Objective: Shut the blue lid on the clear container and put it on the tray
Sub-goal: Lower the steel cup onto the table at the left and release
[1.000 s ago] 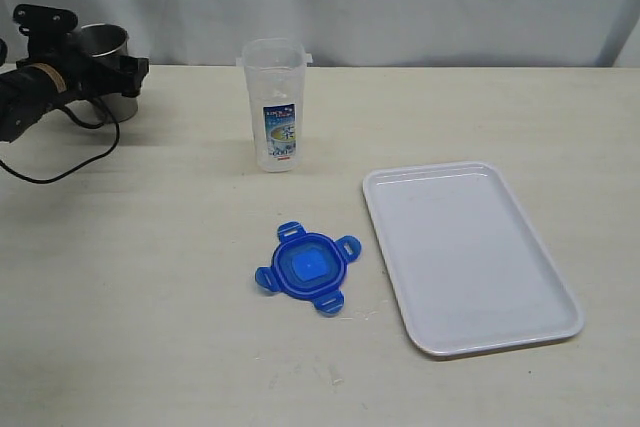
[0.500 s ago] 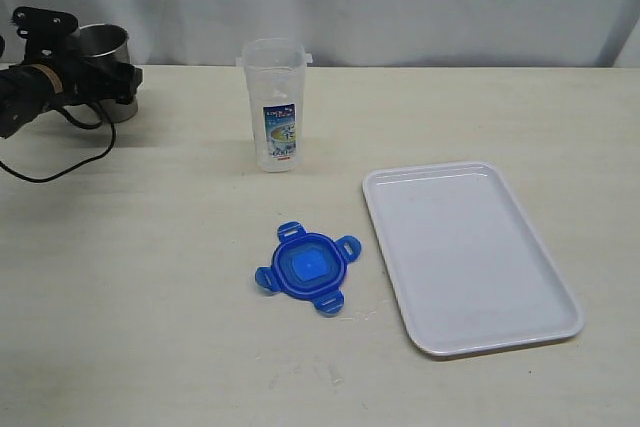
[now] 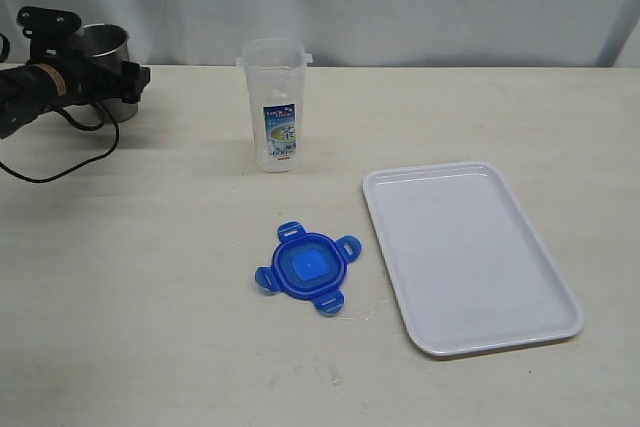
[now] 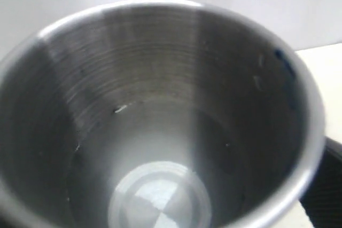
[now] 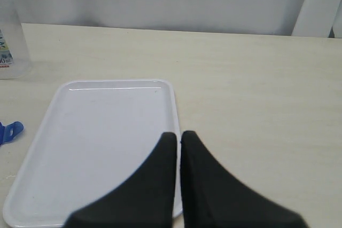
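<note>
The clear container [image 3: 274,107] stands upright and uncovered near the back of the table, its printed label facing forward. In front of it the blue lid [image 3: 307,267] lies flat on the table, flaps spread. To the right lies the white tray [image 3: 470,257], bare. At the far left my left gripper [image 3: 125,82] is against a grey steel cup [image 3: 103,42]; the left wrist view looks straight down into that cup [image 4: 160,105]. In the right wrist view my right gripper [image 5: 179,134] hangs shut and holding nothing over the tray's [image 5: 101,126] edge. One lid flap [image 5: 10,131] and the container's side [image 5: 8,46] show there.
A black cable [image 3: 60,172] loops over the table below the left arm. A white curtain hangs behind the table's back edge. The right arm does not show in the exterior view.
The left gripper shifted slightly back and then forward again beside the steel cup. The lid, the container and the tray have not moved.
</note>
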`<control>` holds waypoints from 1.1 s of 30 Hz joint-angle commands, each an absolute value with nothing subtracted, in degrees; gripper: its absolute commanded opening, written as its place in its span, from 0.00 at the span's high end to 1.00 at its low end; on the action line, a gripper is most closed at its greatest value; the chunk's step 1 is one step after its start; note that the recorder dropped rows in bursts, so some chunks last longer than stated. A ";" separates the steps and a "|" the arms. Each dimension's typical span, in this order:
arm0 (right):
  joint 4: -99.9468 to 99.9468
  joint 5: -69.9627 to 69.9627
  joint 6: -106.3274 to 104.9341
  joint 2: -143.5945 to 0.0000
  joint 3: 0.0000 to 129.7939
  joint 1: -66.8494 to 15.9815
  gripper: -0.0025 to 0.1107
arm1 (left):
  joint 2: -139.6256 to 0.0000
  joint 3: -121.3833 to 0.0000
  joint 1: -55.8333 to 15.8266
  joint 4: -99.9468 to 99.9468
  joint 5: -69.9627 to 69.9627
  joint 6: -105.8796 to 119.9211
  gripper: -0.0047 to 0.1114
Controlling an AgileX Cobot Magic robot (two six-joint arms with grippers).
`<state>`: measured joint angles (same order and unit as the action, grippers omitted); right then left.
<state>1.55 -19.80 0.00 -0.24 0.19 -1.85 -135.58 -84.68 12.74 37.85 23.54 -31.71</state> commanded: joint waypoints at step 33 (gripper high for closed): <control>1.26 -19.67 -0.46 0.00 0.00 -1.47 0.94 | -128.26 -74.65 12.61 38.78 24.62 -32.82 0.05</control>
<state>1.55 -19.80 0.00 -0.24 0.19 -1.85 -130.03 -75.77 12.74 38.75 23.38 -32.67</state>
